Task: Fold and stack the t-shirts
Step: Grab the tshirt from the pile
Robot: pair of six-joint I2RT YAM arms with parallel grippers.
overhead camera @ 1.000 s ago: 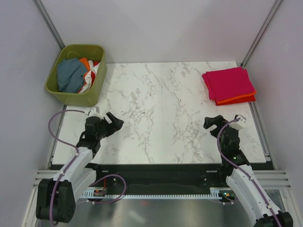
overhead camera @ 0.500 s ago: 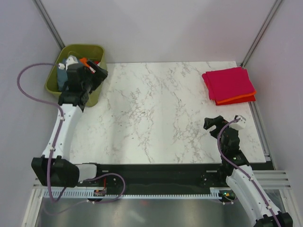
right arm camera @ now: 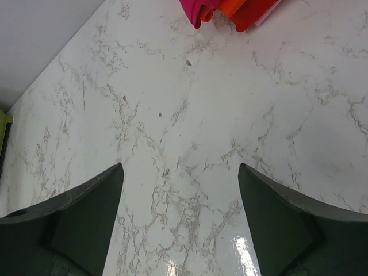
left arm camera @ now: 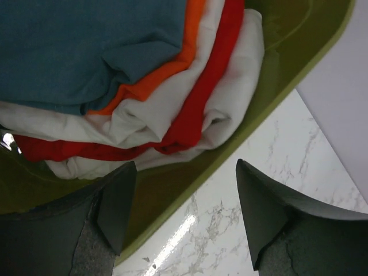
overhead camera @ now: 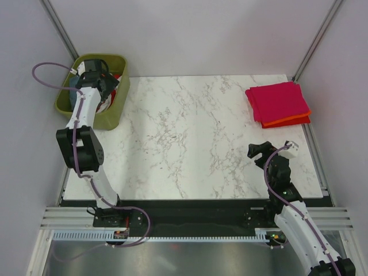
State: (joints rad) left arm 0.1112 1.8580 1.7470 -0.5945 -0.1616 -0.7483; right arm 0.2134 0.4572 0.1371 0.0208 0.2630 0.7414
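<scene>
Several loose t-shirts lie bunched in the olive-green bin (overhead camera: 109,118): a slate blue-grey one (left arm camera: 75,46) on top, then an orange one (left arm camera: 167,69), a white one (left arm camera: 144,123) and a red one (left arm camera: 198,109). My left gripper (overhead camera: 99,76) (left arm camera: 185,172) hangs open over the bin's right rim (left arm camera: 276,75), nothing between its fingers. A folded magenta-pink shirt (overhead camera: 278,99) (right arm camera: 198,8) lies on a folded orange-red one (overhead camera: 287,121) (right arm camera: 247,11) at the table's far right. My right gripper (overhead camera: 261,150) (right arm camera: 179,169) stands open above bare marble near the right front.
The white marble tabletop (overhead camera: 195,132) stretches between the bin and the folded pile. Grey walls close in the sides and the back. A purple cable (overhead camera: 49,72) loops from the left arm beside the bin.
The left arm has swung from the near left of the table up and over the bin, its jaws narrowing slightly. The right arm has stayed where it was.
</scene>
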